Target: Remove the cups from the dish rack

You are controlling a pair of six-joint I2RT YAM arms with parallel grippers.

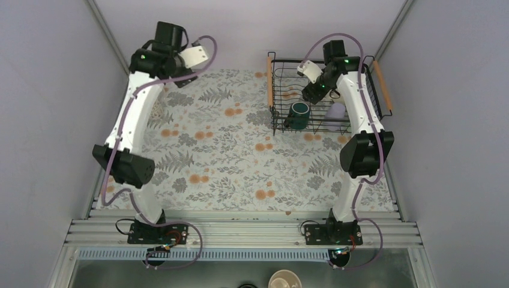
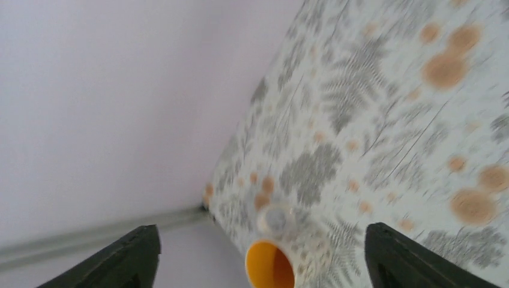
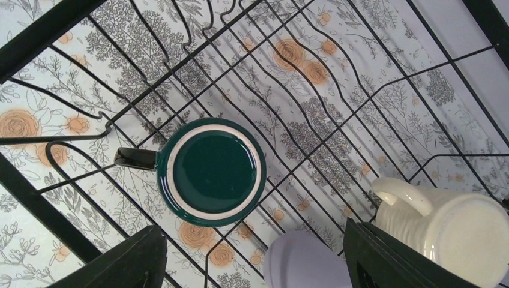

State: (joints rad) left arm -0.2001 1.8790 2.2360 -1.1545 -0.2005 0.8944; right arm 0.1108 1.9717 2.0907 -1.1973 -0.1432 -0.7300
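Jaws spread, the right gripper, if it closes on the lavender tumbler, could knock the cream mug, apparently just beside it.

The left arm and right arm are built alike: curved white link shells between chunky black joint housings. A mauve cable runs along each from base to wrist, looping free at the far end. A small green light glows on a far joint of each. The black base plates carry thin red and black wires. The left pincer and right pincer have dark, matte, wedge-shaped fingers.
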